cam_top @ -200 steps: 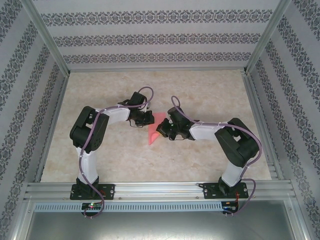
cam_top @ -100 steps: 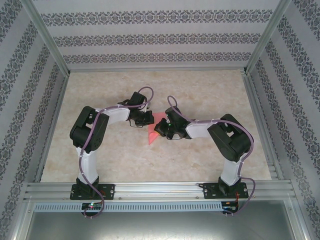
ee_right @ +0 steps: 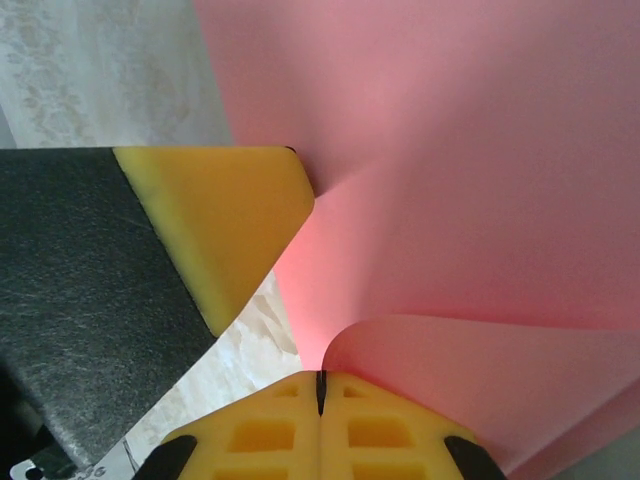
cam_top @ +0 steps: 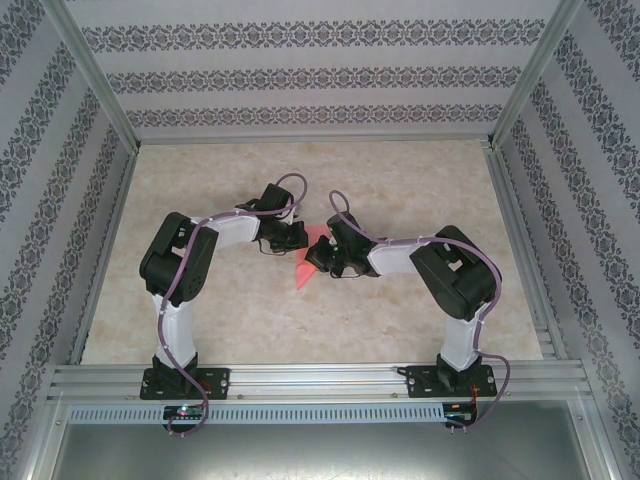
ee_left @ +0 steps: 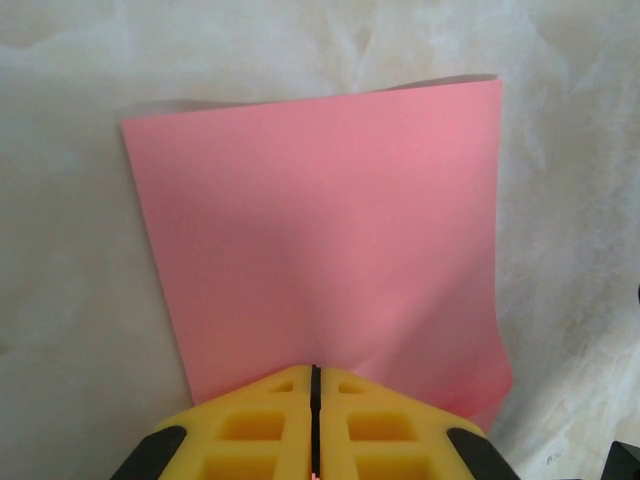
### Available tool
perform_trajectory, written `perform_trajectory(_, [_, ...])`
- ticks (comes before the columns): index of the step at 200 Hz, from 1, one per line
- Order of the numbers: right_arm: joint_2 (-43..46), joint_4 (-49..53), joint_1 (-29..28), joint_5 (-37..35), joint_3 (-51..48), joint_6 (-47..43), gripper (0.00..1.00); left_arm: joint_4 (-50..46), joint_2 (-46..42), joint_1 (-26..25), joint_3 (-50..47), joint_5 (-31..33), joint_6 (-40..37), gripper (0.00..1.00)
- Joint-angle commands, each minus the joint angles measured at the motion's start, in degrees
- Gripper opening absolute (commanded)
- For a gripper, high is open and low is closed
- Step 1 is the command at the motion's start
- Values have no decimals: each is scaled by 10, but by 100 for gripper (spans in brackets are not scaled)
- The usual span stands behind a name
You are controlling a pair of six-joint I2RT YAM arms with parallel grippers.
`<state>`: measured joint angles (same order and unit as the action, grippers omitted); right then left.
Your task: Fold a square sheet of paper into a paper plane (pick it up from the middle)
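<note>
The square sheet of paper is salmon pink and sits at the table's middle, between the two grippers. In the left wrist view the sheet spreads out from my left gripper, whose yellow fingers are shut on its near edge. My right gripper is shut on another edge of the sheet, which curls over in a rounded bend just past the fingertips. From above, the left gripper and right gripper stand close together over the paper. A paper plane is out of view.
The left gripper's yellow finger reaches in from the upper left of the right wrist view, close to the bend. Pale marble tabletop surrounds the paper. Aluminium frame rails run along the near edge, with patterned walls around.
My right arm has swung left and its gripper has moved closer to the left gripper, carrying its edge of the paper over. The left arm has not moved.
</note>
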<state>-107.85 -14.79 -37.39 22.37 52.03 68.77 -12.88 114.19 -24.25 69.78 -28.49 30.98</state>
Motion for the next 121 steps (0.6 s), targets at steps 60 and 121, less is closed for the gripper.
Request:
perform_trajectory(60, [-10,21,-6,-10,8,-18,3,-9,-33,5,9,-7,-9,12])
perform_trajectory(121, [-9,36,-8,-18,9,-28,4,-27,-10,7,19,4,-14,12])
